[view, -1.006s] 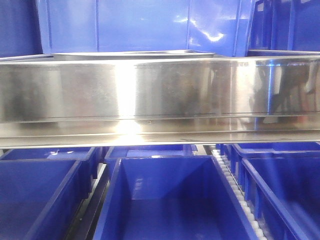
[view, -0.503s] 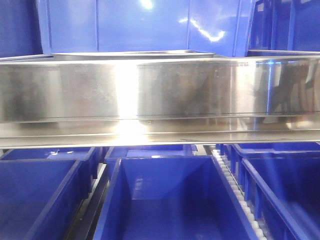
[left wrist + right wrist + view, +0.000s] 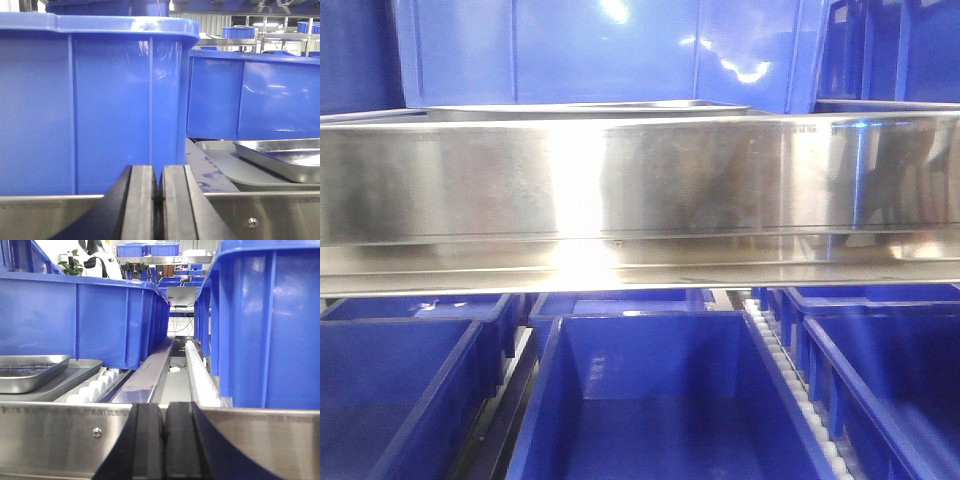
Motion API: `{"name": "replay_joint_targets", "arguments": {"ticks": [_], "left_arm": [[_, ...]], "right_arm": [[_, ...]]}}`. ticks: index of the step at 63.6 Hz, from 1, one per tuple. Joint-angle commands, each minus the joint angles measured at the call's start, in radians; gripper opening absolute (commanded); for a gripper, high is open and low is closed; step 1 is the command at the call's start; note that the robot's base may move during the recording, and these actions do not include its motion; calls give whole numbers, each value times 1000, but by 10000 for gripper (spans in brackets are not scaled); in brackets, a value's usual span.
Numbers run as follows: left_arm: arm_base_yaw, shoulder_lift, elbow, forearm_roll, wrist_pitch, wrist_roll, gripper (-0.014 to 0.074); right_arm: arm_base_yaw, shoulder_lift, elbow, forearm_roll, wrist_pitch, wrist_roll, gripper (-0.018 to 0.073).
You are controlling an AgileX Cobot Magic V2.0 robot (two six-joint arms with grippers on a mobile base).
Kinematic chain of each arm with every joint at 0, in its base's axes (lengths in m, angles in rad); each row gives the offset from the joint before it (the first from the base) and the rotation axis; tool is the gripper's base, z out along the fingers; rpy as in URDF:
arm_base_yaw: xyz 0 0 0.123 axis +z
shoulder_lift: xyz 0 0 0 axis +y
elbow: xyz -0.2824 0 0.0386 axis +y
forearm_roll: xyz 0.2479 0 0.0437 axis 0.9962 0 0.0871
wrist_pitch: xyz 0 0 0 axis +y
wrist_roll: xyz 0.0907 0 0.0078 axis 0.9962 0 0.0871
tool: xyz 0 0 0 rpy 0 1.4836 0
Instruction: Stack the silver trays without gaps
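- Front view: I see a long steel rail (image 3: 640,190) across the whole frame, with blue bins (image 3: 660,400) below it and more blue bins behind it. Only a thin silver edge of a tray (image 3: 590,108) shows above the rail, left of centre. Neither gripper appears here.
- Left wrist view: I find the left gripper (image 3: 158,205) with its two black fingers pressed together, nothing between them. It sits low in front of the rail (image 3: 260,215), which carries a screw (image 3: 253,222). A tall blue bin (image 3: 100,105) stands just beyond. To the right, a silver tray (image 3: 285,157) rests on a grey tray (image 3: 225,165), well apart from the gripper.
- Right wrist view: I find the right gripper (image 3: 163,445) likewise closed flat, holding nothing, in front of the rail (image 3: 55,440). A silver tray (image 3: 27,371) lies at far left beside a row of white rollers (image 3: 95,386), between blue bins.
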Motion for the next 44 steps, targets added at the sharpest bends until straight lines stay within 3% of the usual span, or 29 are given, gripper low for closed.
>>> {"name": "replay_joint_targets", "arguments": {"ticks": [1, 44], "left_arm": [[-3, -4, -2, -4, -12, 0, 4], [-3, -4, -2, -4, -12, 0, 4]], "right_arm": [[2, -4, -1, 1, -26, -8, -79], [2, -4, -1, 1, -26, -8, -79]]}}
